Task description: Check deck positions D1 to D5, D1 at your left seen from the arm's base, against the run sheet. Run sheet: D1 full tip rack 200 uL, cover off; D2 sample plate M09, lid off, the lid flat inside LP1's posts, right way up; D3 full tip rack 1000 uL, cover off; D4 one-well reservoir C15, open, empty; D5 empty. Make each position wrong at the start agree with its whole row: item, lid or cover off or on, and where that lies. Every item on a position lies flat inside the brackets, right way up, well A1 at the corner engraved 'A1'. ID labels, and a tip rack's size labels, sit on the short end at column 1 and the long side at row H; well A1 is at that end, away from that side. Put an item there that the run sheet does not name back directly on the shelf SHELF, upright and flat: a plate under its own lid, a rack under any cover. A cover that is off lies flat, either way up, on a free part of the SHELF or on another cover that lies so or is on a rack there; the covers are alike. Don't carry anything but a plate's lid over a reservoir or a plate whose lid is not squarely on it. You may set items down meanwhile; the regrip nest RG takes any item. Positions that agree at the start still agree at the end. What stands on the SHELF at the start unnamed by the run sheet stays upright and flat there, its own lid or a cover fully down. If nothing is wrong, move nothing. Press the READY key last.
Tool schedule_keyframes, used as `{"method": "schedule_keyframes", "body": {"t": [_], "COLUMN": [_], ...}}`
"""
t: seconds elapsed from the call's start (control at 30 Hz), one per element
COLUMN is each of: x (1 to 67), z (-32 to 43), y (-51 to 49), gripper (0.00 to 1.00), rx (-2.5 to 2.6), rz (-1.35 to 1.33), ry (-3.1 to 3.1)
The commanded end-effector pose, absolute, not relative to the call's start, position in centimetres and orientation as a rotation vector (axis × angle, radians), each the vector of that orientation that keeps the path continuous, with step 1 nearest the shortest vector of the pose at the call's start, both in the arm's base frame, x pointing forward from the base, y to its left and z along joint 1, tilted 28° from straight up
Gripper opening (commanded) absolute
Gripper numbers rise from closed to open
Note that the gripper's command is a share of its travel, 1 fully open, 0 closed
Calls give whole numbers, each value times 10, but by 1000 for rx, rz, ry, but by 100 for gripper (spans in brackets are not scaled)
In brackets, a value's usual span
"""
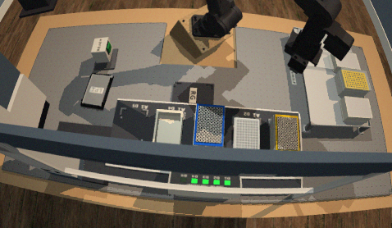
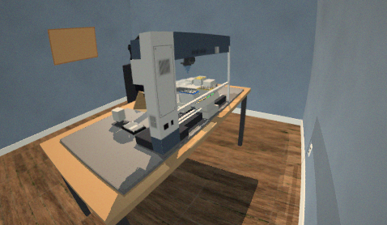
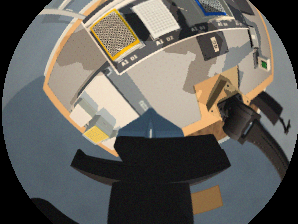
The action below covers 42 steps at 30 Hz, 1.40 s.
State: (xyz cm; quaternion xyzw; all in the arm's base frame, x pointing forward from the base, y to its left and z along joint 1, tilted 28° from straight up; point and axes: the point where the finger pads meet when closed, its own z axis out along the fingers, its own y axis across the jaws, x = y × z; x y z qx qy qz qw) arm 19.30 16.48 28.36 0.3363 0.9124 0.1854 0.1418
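The arm (image 1: 321, 16) is built of chunky, matte black links with rounded joint housings, and it rises from a black foot plate bolted onto a slanted tan wooden wedge (image 1: 186, 38). Its gripper (image 1: 298, 61) is a blocky black body, a dark wide crossbar from the wrist camera.
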Motion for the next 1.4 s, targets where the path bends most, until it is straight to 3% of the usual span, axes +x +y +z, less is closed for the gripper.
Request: {"method": "schedule_keyframes", "body": {"t": [0.0,0.67,0.77,0.83,1.37], "x": [195,181,185,180,183], "z": [325,269,296,267,278], "y": [158,81,78,67,35], "gripper": [0,0,0,0,0], "rx": [910,1050,1024,1047,1208], "rz": [628,576,620,578,620], "ry": [2582,2589,2539,2584,2491]}}
